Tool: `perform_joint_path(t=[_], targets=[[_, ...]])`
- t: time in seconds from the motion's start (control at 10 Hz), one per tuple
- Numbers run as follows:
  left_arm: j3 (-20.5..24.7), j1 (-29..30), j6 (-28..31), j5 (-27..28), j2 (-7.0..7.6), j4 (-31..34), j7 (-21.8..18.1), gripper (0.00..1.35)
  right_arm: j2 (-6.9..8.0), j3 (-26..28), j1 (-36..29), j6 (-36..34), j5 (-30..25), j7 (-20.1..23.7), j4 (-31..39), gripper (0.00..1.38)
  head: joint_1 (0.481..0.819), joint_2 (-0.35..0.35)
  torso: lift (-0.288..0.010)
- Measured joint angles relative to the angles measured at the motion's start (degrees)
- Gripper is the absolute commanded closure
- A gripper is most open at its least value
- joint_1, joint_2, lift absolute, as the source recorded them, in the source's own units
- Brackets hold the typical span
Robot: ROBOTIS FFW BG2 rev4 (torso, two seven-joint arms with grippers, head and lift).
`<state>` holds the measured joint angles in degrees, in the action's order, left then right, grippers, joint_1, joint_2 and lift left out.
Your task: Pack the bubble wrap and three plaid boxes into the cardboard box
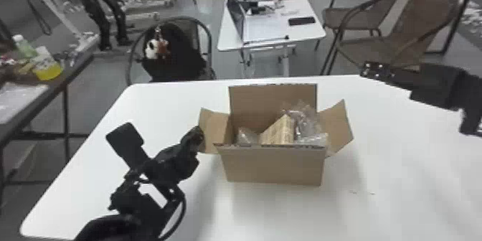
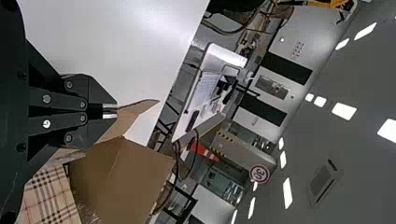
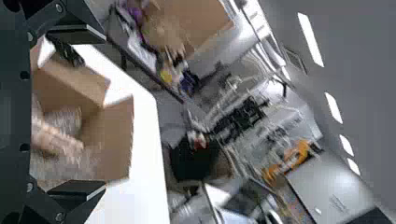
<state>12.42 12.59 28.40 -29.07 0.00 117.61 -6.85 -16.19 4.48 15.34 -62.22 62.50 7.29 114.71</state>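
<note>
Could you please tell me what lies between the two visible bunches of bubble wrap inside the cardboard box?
A plaid box lies between them, as the head view shows.

Left gripper [image 1: 197,138] with jaws nearly together, right gripper [image 1: 371,71] with jaws wide apart

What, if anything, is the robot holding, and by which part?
The left gripper holds the cardboard box by its left flap, pinched at the outer edge. The right gripper is open, with nothing between its fingers.
</note>
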Motion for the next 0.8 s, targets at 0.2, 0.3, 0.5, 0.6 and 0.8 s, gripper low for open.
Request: perform_joint_path(t=[0.2, 0.3, 0.5, 0.6, 0.8], targets=[[0.16, 0.29, -0.31, -0.28, 0.0, 0.04, 0.0, 1.21, -0.7, 1.06, -12.09, 12.77, -19.8, 0.42, 9.51, 0.19, 0.637, 0.104, -0.174], [0.34, 0.63, -0.53, -0.47, 0.0, 0.04, -0.07, 1.21, 0.68, 1.06, -18.64, 20.19, -29.96, 1.52, 12.0, 0.19, 0.658, 0.074, -0.174], [0.75, 1.39, -1.0, -0.85, 0.0, 0.08, -0.26, 1.21, 3.71, 1.06, -28.46, 33.48, -42.16, 3.7, 12.38, 0.19, 0.688, 0.056, -0.174], [0.92, 1.62, -1.17, -0.99, 0.0, 0.11, -0.32, 1.21, 4.52, 1.03, -31.99, 39.62, -46.21, 3.69, 12.37, 0.19, 0.695, 0.047, -0.174], [1.28, 2.12, -1.51, -1.31, 0.0, 0.19, -0.44, 1.21, 6.73, 1.03, -38.49, 52.45, -53.82, 1.39, 11.19, 0.19, 0.695, 0.029, -0.174]])
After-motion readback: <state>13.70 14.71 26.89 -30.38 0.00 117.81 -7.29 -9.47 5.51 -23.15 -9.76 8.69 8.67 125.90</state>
